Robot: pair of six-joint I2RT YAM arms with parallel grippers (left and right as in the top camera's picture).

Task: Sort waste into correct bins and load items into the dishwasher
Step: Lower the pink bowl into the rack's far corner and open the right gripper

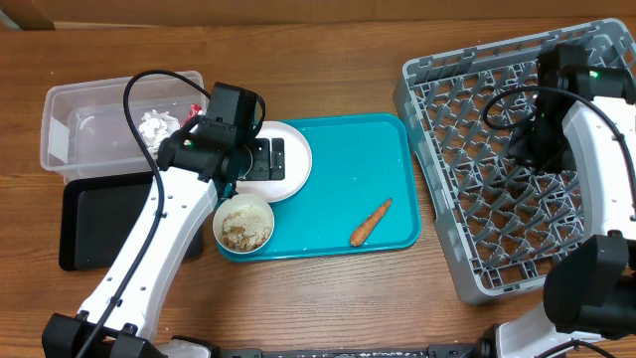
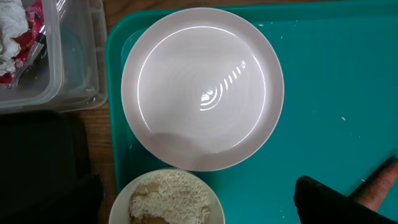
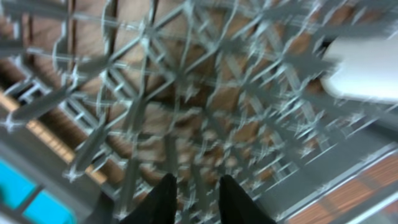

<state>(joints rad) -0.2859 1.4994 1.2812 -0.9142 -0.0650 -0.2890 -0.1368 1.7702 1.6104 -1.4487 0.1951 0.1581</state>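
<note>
Nearest the lens: left jaws, spread wide and empty, poised above the plate (image 2: 202, 87) on the teal tray (image 2: 336, 74). Just beside the plate, a bowl (image 1: 243, 224) of scraps; farther along the tray, a carrot (image 1: 371, 222). Paper (image 1: 156, 126) and wrapper (image 1: 194, 107) already in the clear tub (image 1: 70, 139). Right jaws over the rack (image 1: 437, 149), a narrow empty gap between them, a blurred white dish (image 3: 367, 68) nearby. Probably mid-loading. Next: down onto the plate's rim, clamp, carry across to the rack.
</note>
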